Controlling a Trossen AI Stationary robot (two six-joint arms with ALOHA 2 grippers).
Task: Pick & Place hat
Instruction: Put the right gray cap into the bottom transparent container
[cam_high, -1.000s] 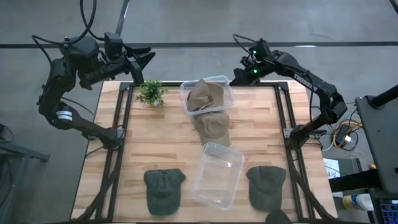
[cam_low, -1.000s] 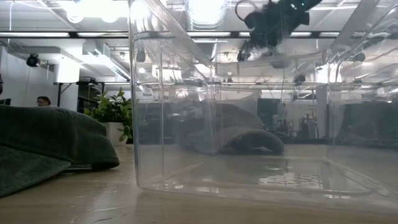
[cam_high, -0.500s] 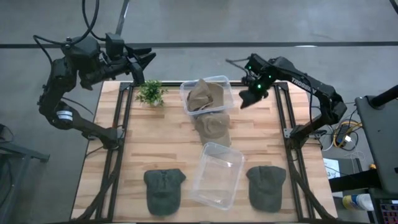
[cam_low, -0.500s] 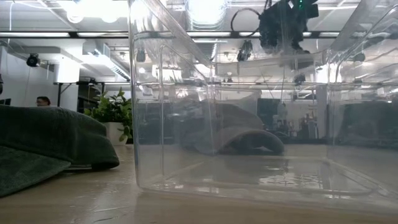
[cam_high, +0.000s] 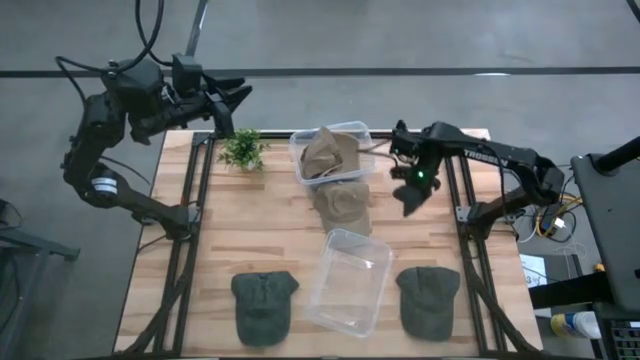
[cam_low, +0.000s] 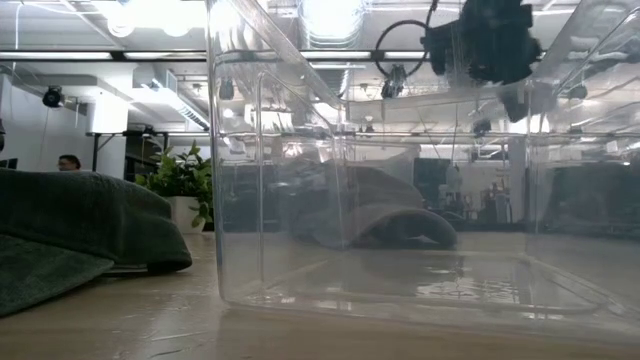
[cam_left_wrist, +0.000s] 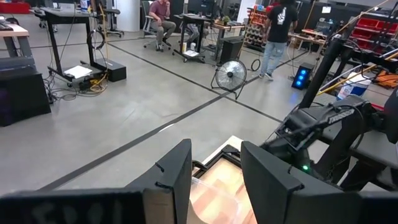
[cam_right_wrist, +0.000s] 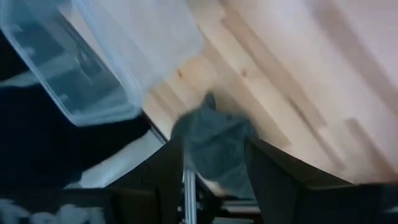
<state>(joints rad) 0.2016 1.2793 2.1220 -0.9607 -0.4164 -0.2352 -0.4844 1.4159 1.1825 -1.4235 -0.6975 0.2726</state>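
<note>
Wooden slats form the tabletop (cam_high: 260, 225). At its far edge a clear bin (cam_high: 332, 152) holds a tan hat (cam_high: 327, 153); another tan hat (cam_high: 341, 204) lies just outside it. A second clear bin (cam_high: 349, 281) sits between two green hats (cam_high: 263, 304) (cam_high: 429, 297). Right gripper (cam_high: 411, 196), fingers apart and holding nothing, hangs over bare wood; left gripper (cam_high: 232, 98), fingers apart, waits near a small potted plant (cam_high: 241, 148).

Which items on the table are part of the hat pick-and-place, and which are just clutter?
Job:
- tan hat in the far bin
- tan hat on the table beside that bin
- two green hats at the near edge
- empty clear bin
- right gripper, open, over the table
- left gripper, open, parked off the far left corner

Lying about:
- small potted plant
</note>
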